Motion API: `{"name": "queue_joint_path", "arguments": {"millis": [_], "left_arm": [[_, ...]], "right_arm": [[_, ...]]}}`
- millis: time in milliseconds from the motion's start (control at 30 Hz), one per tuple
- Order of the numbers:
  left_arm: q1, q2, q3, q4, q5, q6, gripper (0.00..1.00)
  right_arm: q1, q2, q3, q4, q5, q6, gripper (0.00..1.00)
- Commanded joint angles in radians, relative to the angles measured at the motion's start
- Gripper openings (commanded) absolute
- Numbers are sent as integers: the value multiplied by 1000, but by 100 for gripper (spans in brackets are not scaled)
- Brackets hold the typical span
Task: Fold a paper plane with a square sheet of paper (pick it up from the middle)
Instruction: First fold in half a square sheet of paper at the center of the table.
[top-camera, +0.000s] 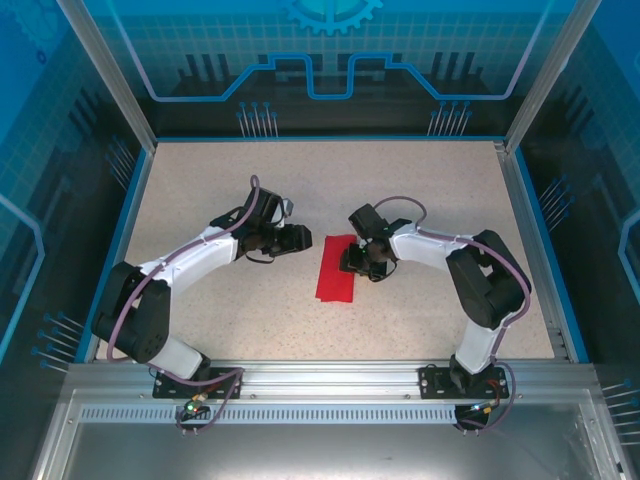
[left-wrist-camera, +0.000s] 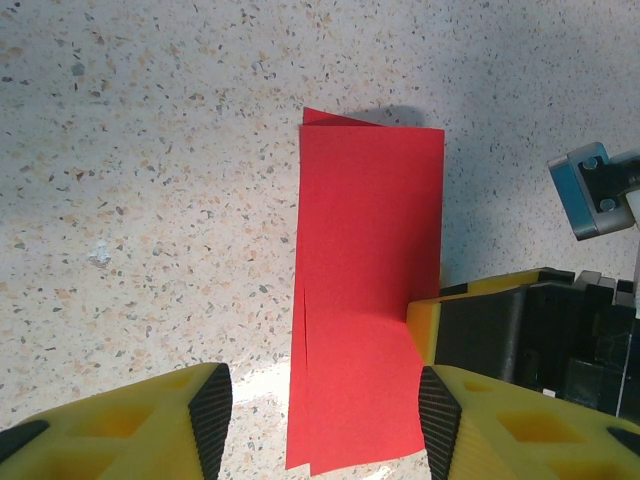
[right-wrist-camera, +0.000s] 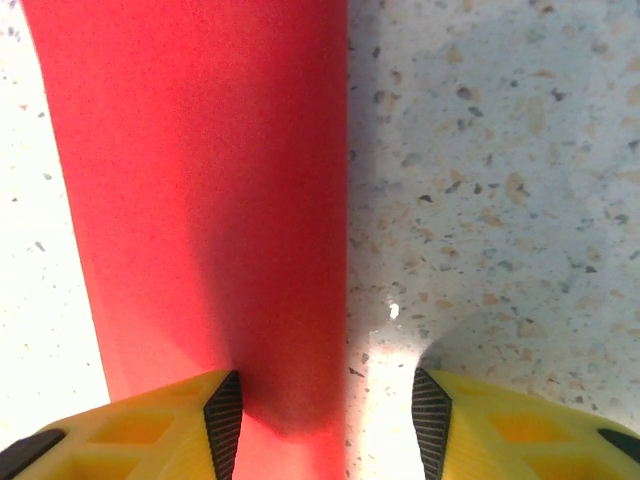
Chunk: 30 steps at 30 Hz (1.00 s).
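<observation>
A thin bright red sheet of paper (top-camera: 333, 280), folded into a narrow rectangle, lies flat on the speckled beige table (top-camera: 200, 180) between the arms. The left end effector (left-wrist-camera: 325, 425) is released, its fingers above the table to the left of the sheet. The right end effector (right-wrist-camera: 327, 415) is also released, its jaws spread over one long edge.

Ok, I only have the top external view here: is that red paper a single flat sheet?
Observer: No. The left wrist view shows the square sheet of paper folded in two, its layers slightly askew at the far corner.
Operator: Is the right gripper open?
Observer: Yes. The right gripper has one finger over the paper and the other over bare table.
Operator: And the left?
Observer: The left gripper is open too, with the paper's near end showing between its fingers.
</observation>
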Motion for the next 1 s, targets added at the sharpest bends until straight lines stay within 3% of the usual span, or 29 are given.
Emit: {"name": "queue_joint_path", "arguments": {"millis": [0, 300, 967], "left_arm": [[-4, -7, -8, -16, -1, -12, 56], [-3, 0, -3, -13, 8, -15, 56], [-3, 9, -5, -14, 12, -11, 56]], "right_arm": [[-9, 21, 5, -16, 20, 50, 52], [-10, 23, 7, 23, -8, 64, 54], [-2, 81, 56, -68, 9, 2, 52]]}}
